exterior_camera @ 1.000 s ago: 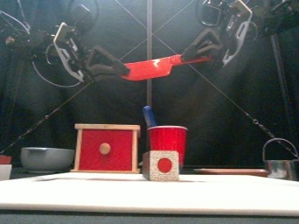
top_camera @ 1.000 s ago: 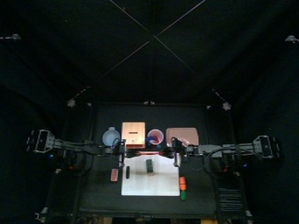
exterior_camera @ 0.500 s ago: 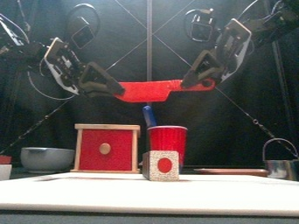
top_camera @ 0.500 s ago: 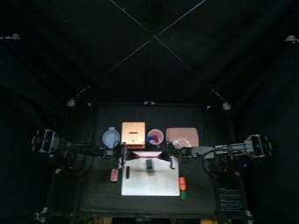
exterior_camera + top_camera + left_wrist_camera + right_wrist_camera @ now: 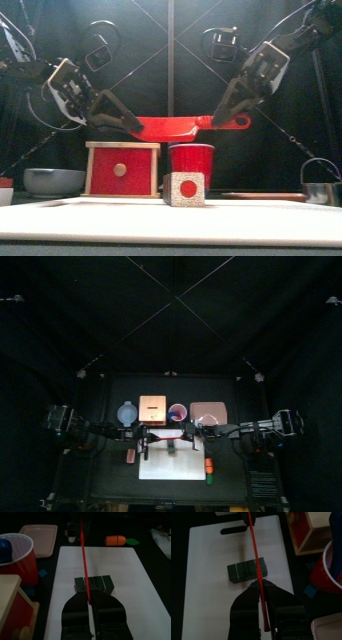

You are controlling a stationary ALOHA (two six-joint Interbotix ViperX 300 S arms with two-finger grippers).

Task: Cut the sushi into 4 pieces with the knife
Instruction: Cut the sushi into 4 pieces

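**Both grippers pinch the red knife [image 5: 174,126] in the air over the sushi roll [image 5: 93,583].**

Your left arm slants in and down from 9 o'clock and your right arm from 3 o'clock, with the wrists bent so the grippers tilt toward each other. Your left gripper [image 5: 130,125] has its jaws closed tight on the blade end. Your right gripper [image 5: 227,118] is clamped on the handle end. The knife hangs roughly level, just above the rim of the red cup [image 5: 193,160]. The sushi roll lies whole near the middle of the white cutting board [image 5: 123,572], under the blade and well apart from it. From the board, the cup stands at 12 o'clock and the wooden box [image 5: 122,169] at 11.
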